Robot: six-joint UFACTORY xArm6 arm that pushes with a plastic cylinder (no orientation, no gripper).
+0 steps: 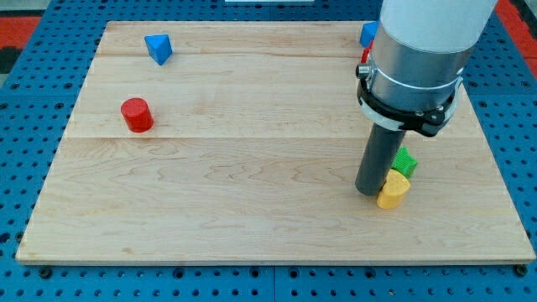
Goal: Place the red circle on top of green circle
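Observation:
The red circle (136, 115) is a short red cylinder on the wooden board (252, 168) at the view's left. A green block (405, 161) shows at the view's right, half hidden behind the rod; its shape cannot be made out. My tip (369, 192) rests on the board just left of a yellow block (393, 190), touching or almost touching it, and below-left of the green block. The tip is far to the right of the red circle.
A blue triangular block (158, 48) lies near the board's top left. A blue block (367, 33) and a sliver of a red block (366, 56) peek out from behind the arm at the top right. A blue pegboard (33, 126) surrounds the board.

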